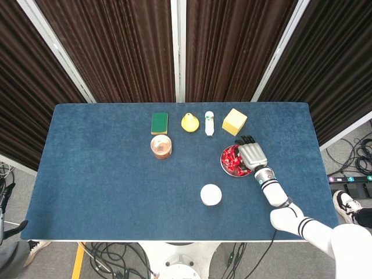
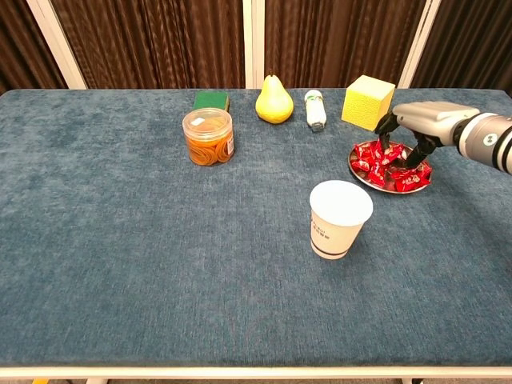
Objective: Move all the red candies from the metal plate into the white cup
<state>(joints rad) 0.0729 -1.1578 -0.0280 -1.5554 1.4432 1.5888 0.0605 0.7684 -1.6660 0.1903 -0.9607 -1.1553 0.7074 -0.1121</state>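
Red wrapped candies [image 2: 374, 165] are piled on the small metal plate [image 2: 354, 170] at the right of the table; from the head view the candies [image 1: 231, 160] fill the plate [image 1: 223, 165]. My right hand [image 2: 422, 118] hovers over the plate's far right part, and its fingers [image 2: 390, 134] curl down onto the pile, spread around a candy that still lies with the others. From above, the right hand [image 1: 253, 154] covers the plate's right side. The white cup [image 2: 340, 218] stands upright to the plate's near left, seen as a white cup [image 1: 211, 195] from above. My left hand is at the left edge of the head view.
Along the back stand a yellow block [image 2: 368, 102], a small white bottle [image 2: 315, 109] lying down, a yellow pear [image 2: 274, 101] and a green sponge [image 2: 211, 100]. An orange jar [image 2: 208, 137] with a clear lid stands left of centre.
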